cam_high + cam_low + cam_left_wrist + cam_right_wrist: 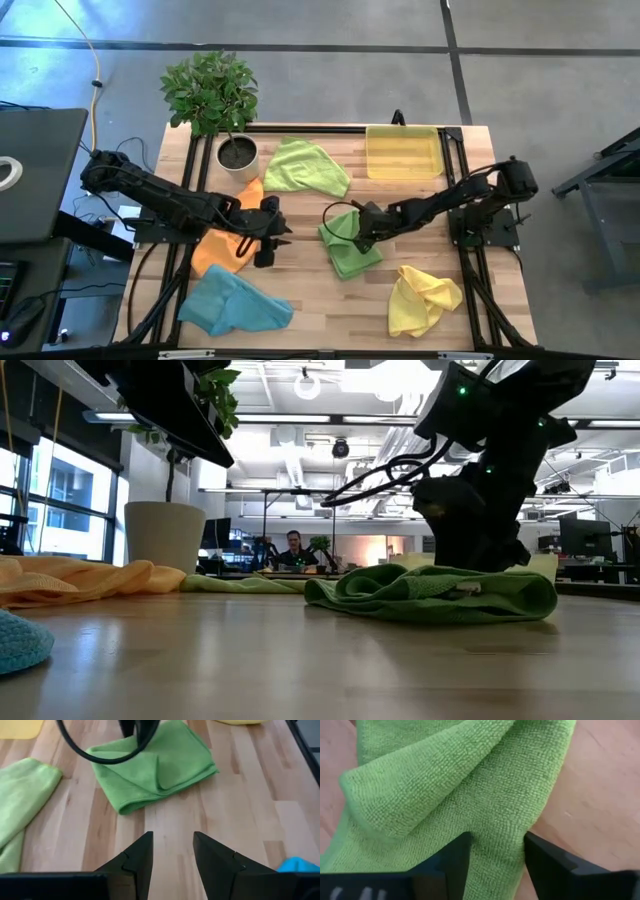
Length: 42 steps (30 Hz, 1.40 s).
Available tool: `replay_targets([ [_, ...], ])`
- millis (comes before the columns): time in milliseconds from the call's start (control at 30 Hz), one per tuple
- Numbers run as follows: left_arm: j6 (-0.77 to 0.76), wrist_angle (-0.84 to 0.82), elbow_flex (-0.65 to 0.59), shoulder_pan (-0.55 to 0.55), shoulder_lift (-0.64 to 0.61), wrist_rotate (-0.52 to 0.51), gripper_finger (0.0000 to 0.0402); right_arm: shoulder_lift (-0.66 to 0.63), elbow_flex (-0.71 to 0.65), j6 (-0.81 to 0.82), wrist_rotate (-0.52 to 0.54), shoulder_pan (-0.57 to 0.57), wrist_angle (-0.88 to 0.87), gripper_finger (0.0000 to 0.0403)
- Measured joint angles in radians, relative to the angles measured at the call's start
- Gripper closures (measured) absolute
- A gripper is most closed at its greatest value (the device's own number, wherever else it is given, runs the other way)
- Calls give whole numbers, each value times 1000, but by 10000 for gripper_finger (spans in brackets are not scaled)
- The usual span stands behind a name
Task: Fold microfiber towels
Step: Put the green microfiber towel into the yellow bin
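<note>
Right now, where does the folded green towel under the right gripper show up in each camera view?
High view: folded green towel at table centre, beside the right gripper.
Low view: right of centre, under the dark arm.
Left wrist view: upper middle.
Right wrist view: left and middle.
Shared landmark: the light wooden table.

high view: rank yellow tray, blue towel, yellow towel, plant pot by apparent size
1. Blue towel
2. Yellow tray, close to the blue towel, so the top two are unsure
3. Yellow towel
4. Plant pot, clearly smallest
</note>
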Motion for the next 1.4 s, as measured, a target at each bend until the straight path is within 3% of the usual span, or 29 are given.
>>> replay_targets([
  [267,47,-7,0,22,0,-1,273,7,-4,1,59,-1,6,376],
  [333,64,-7,0,23,0,-4,273,7,-4,0,61,-1,6,394],
  [600,65,-6,0,22,0,-39,273,-19,-2,-122,68,-1,-22,399],
  [733,40,-6,0,22,0,-41,273,-77,45,-232,99,-3,-224,401],
  [933,-9,-3,0,22,0,-41,273,-138,246,-434,269,-15,-713,402],
  [1100,-16,2,0,22,0,-52,273,-146,389,-694,481,-55,-1029,402],
  [1233,-16,5,0,22,0,-94,273,-149,427,-964,617,-113,-1115,402],
  [1400,-15,7,0,22,0,-112,273,-149,395,-1217,628,-239,-1080,402],
])
